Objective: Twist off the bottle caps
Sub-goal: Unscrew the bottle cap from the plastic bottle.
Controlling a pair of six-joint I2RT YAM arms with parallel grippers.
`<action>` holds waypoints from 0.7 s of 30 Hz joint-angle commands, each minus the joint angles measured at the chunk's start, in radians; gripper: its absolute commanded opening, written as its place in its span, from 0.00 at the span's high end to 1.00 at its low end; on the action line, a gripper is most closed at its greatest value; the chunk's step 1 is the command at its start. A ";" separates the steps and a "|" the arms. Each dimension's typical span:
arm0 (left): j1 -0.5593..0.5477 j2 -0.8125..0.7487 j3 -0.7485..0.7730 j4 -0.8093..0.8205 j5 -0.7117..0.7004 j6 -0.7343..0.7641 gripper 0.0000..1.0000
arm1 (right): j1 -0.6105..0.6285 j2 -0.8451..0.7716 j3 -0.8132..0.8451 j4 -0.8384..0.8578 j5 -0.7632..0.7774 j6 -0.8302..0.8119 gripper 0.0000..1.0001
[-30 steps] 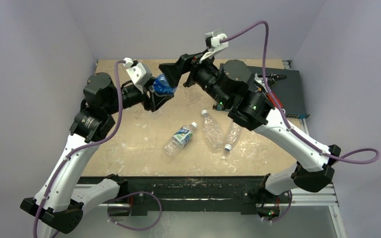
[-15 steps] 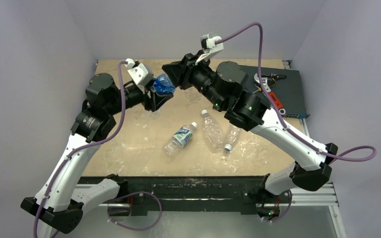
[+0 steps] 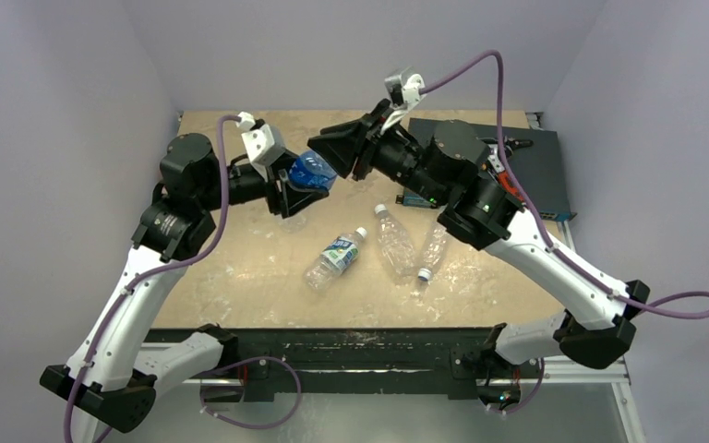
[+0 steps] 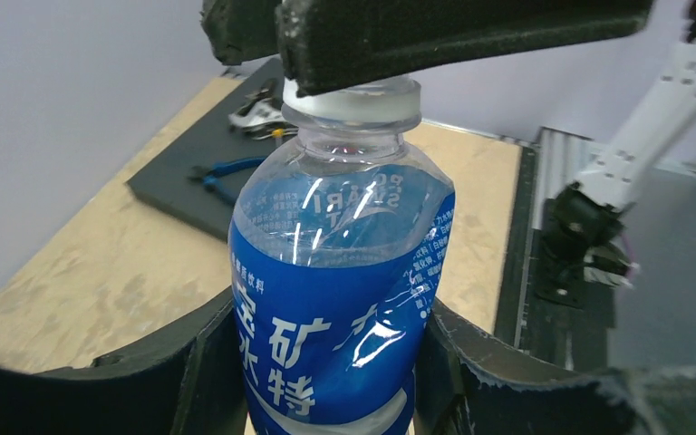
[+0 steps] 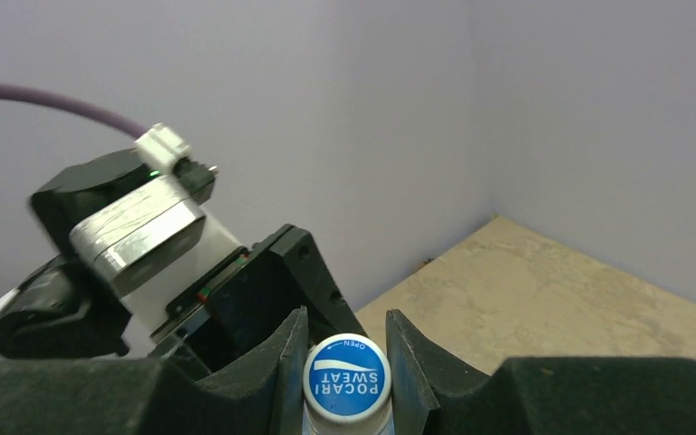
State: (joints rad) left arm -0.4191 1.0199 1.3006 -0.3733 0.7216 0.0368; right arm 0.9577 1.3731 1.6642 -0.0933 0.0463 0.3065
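blue-labelled clear plastic bottle [image 4: 340,299] between left fingers [image 4: 204,367]: 1 | clear plastic bottles [image 3: 337,252] [image 3: 394,243] [image 3: 432,251] lying well apart from fingers: 3 | round blue-and-white plastic cap [image 5: 347,376] between right fingers [image 5: 283,362]: 1

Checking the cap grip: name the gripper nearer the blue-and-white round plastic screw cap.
Right. The right gripper is shut on the cap; the left gripper clamps the blue-labelled clear plastic bottle below it.
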 commanded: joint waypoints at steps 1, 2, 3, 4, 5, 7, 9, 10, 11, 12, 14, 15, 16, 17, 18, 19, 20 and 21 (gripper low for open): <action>-0.010 0.002 0.041 -0.028 0.360 -0.029 0.87 | -0.048 -0.089 -0.025 0.214 -0.288 -0.035 0.96; -0.010 0.002 0.042 -0.025 0.388 -0.060 0.87 | -0.054 -0.095 -0.028 0.223 -0.316 -0.035 0.96; -0.010 0.002 0.042 -0.024 0.409 -0.068 0.87 | -0.059 -0.099 -0.030 0.229 -0.334 -0.035 0.96; -0.010 0.002 0.043 -0.024 0.427 -0.074 0.88 | -0.063 -0.101 -0.027 0.232 -0.354 -0.035 0.96; -0.010 0.003 0.044 -0.024 0.446 -0.076 0.88 | -0.067 -0.101 -0.023 0.233 -0.380 -0.035 0.97; -0.010 0.007 0.044 -0.025 0.486 -0.086 0.89 | -0.069 -0.099 -0.015 0.232 -0.419 -0.037 0.97; -0.010 0.011 0.044 -0.015 0.510 -0.108 0.89 | -0.073 -0.096 -0.011 0.226 -0.459 -0.039 0.98; -0.010 0.013 0.044 -0.008 0.514 -0.121 0.89 | -0.074 -0.094 -0.014 0.223 -0.481 -0.041 0.98; -0.010 0.016 0.045 -0.003 0.520 -0.130 0.89 | -0.074 -0.094 -0.017 0.222 -0.499 -0.044 0.98; -0.010 0.019 0.047 -0.001 0.530 -0.134 0.89 | -0.074 -0.094 -0.021 0.218 -0.517 -0.048 0.98; -0.010 0.025 0.050 0.005 0.560 -0.150 0.90 | -0.079 -0.093 -0.031 0.209 -0.563 -0.061 0.98; -0.010 0.028 0.049 0.014 0.575 -0.164 0.90 | -0.083 -0.092 -0.033 0.202 -0.599 -0.066 0.99; -0.010 0.031 0.049 0.021 0.582 -0.179 0.90 | -0.085 -0.092 -0.035 0.194 -0.628 -0.073 0.97; -0.010 0.035 0.051 0.024 0.587 -0.187 0.90 | -0.086 -0.091 -0.033 0.181 -0.641 -0.082 0.93; -0.010 0.036 0.052 0.024 0.577 -0.187 0.89 | -0.086 -0.087 -0.027 0.164 -0.627 -0.089 0.82; -0.010 0.033 0.053 0.024 0.554 -0.184 0.90 | -0.086 -0.085 -0.023 0.152 -0.603 -0.091 0.64; -0.010 0.031 0.055 0.024 0.530 -0.174 0.90 | -0.086 -0.083 -0.020 0.138 -0.565 -0.093 0.49; -0.010 0.026 0.055 0.022 0.503 -0.160 0.90 | -0.087 -0.082 -0.015 0.127 -0.518 -0.091 0.36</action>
State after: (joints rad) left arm -0.4164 1.0492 1.3323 -0.3447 1.1866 -0.1257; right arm 0.8764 1.2942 1.6169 -0.0216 -0.5426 0.2527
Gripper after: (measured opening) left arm 0.521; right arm 0.468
